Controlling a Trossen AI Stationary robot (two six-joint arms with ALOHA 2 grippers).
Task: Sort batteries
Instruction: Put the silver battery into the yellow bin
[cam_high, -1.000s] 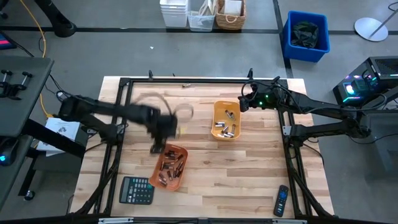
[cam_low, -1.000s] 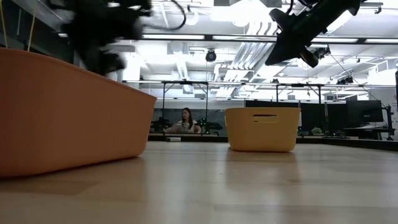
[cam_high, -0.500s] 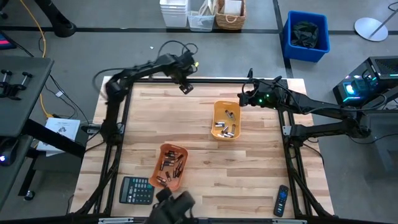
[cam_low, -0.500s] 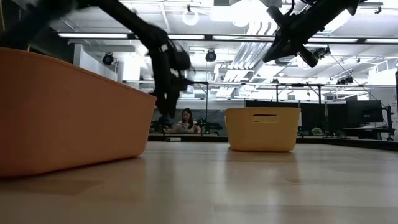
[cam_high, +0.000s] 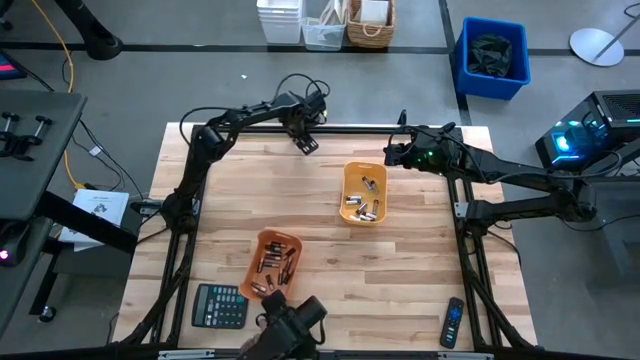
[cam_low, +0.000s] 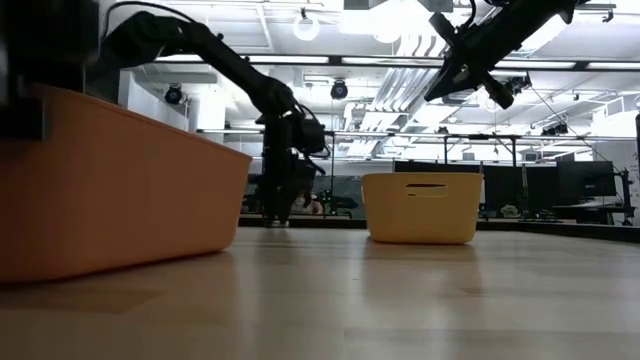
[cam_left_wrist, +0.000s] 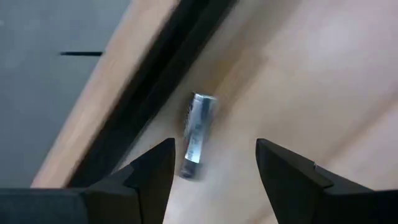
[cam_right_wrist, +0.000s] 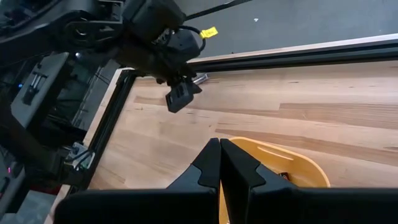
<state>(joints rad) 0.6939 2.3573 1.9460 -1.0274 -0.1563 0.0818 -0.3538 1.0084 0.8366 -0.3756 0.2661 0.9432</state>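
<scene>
One silvery battery (cam_left_wrist: 196, 132) lies on its side on the wood beside the black frame rail (cam_left_wrist: 168, 68) at the table's far edge. My left gripper (cam_high: 305, 143) hangs open just above it, pointing down, a finger on either side and touching nothing (cam_left_wrist: 214, 165). The other batteries lie in two orange trays, one mid-table (cam_high: 363, 193) and one nearer the front left (cam_high: 273, 266). My right gripper (cam_high: 393, 157) is shut and empty, raised above the far right of the table beside the mid-table tray.
A black calculator (cam_high: 219, 305) lies at the near left and a black remote control (cam_high: 453, 322) at the near right. The black frame runs around the table's edges. A dark object (cam_high: 290, 325) shows at the near edge. Bare wood lies between the trays.
My left gripper has swung from above the front-left tray to the table's far edge, turned, and come down over the lone battery. Its fingers stay open. The battery and both trays have not moved.
</scene>
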